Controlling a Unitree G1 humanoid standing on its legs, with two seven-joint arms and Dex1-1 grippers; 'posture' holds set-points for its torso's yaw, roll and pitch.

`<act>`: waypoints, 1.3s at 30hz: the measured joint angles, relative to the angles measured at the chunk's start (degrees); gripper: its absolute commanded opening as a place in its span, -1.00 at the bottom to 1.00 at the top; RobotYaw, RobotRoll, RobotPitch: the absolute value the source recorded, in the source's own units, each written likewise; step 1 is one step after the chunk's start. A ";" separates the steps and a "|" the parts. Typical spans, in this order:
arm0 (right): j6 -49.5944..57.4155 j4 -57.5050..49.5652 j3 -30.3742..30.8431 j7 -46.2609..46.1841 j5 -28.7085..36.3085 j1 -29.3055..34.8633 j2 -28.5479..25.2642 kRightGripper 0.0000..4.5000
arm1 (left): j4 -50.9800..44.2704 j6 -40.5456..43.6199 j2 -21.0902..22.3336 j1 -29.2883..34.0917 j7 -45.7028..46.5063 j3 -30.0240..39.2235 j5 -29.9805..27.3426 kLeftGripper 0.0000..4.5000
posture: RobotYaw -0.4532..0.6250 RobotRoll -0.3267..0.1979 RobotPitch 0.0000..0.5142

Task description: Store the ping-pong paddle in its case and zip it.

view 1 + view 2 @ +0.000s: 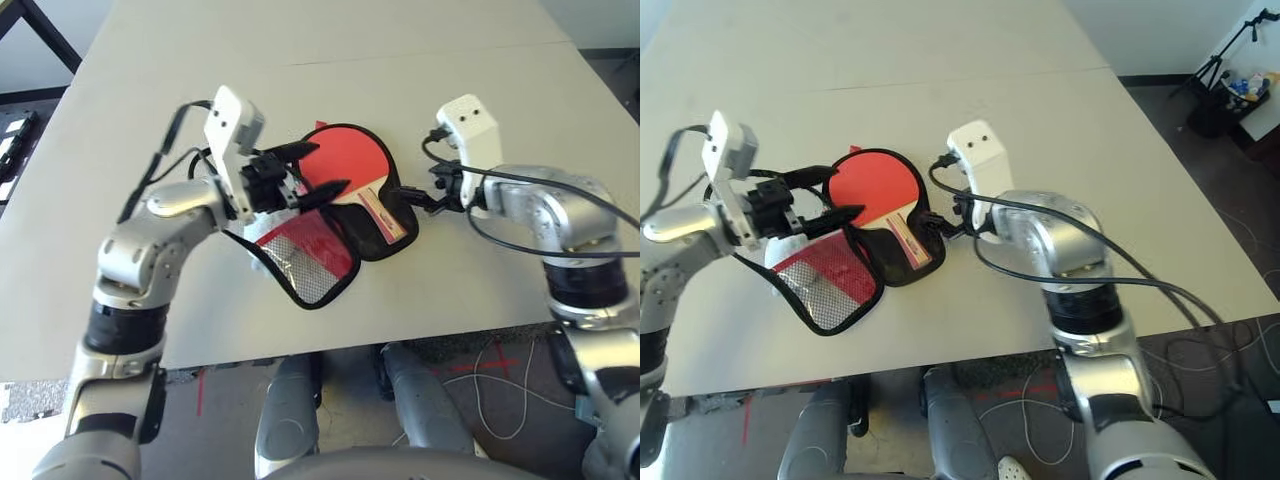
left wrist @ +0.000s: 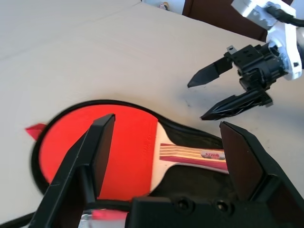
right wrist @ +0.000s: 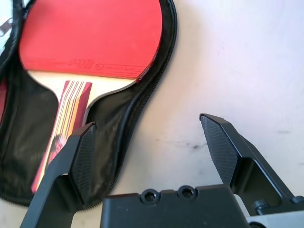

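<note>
The ping-pong paddle [image 1: 345,155] lies red face up inside the open case [image 1: 385,238], its striped wooden handle [image 3: 66,109] resting on the black lining. The case's flap [image 1: 305,255], red with a grey mesh pocket, is spread out toward the table's front. My left gripper [image 1: 332,165] hovers open well above the case, its fingertips by the blade's left part. My right gripper [image 1: 413,198] is open over bare table at the right of the case, close to its zipper edge [image 3: 142,99] and touching nothing. It also shows in the left wrist view [image 2: 196,100].
A pale cloth lump [image 1: 778,252] peeks out beside the flap, under my left arm. The grey table [image 1: 450,290] stretches far back, with a seam [image 1: 420,55] across it; its front edge runs close below the flap. Cables hang from both wrists.
</note>
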 measured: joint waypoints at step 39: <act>-23.36 16.82 -8.44 15.79 3.08 2.54 -4.29 0.99 | -2.86 5.48 16.09 5.71 -10.94 6.13 -1.78 1.00 | -0.14 0.25 0.09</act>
